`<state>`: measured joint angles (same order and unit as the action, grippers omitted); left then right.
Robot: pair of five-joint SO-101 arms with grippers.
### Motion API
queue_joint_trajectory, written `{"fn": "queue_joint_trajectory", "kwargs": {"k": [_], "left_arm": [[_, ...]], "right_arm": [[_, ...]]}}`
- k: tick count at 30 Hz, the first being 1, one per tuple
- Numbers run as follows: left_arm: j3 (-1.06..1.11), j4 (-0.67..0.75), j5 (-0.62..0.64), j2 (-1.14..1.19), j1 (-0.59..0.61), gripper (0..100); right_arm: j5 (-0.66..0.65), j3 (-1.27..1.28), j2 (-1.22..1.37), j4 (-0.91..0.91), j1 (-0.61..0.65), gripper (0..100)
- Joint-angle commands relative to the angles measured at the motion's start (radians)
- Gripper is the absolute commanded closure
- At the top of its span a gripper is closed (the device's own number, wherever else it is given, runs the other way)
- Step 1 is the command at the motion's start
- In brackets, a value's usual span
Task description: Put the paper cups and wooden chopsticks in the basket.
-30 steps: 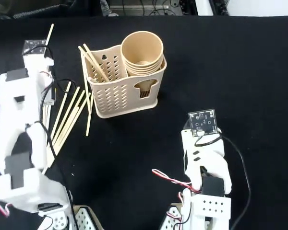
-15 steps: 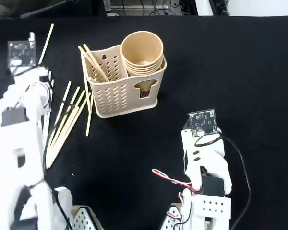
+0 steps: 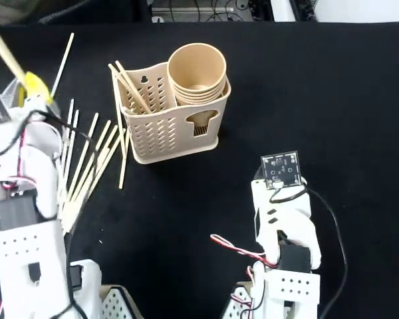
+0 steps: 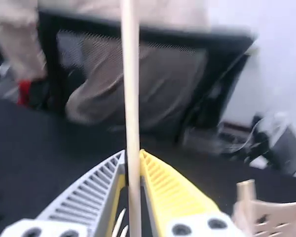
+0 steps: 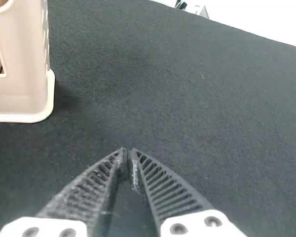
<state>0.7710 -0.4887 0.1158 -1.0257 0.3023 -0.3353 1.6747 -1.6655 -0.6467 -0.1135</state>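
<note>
The left gripper [image 4: 132, 157], with one grey and one yellow ribbed finger, is closed tight on a single pale wooden chopstick [image 4: 129, 74]. This chopstick reaches out straight beyond the fingertips, raised above the black cloth-covered table [image 3: 332, 100]. Beneath this gripper and a little to its right, a bundle of loose wooden chopsticks [image 3: 86, 166] lies on the cloth. The beige perforated plastic basket [image 3: 166, 129] stands further to the right of it, well apart. A stack of tan paper cups [image 3: 196, 66] sits in one compartment, and a few more wooden chopsticks [image 3: 130, 86] lean in the other. The right gripper [image 5: 128, 154] has its two dark ribbed fingers pressed together with nothing between them, low over the cloth. The basket is ahead of it and to its left, apart from it.
</note>
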Motion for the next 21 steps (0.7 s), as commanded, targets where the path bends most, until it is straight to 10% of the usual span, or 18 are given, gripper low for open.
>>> {"fn": "queue_joint_trajectory", "kwargs": {"k": [1,13,21], "left_arm": [[0.035,0.100,-0.026,-0.110,-0.091,97],[0.252,0.446,-0.023,-0.341,-0.341,97],[0.124,0.462,-0.014,-0.048,-0.433,97]], "right_arm": [[-0.006,-0.005,-0.012,0.020,0.008,98.5],[-0.006,-0.005,-0.012,0.020,0.009,98.5],[-0.008,-0.005,-0.012,0.020,0.009,98.5]]}}
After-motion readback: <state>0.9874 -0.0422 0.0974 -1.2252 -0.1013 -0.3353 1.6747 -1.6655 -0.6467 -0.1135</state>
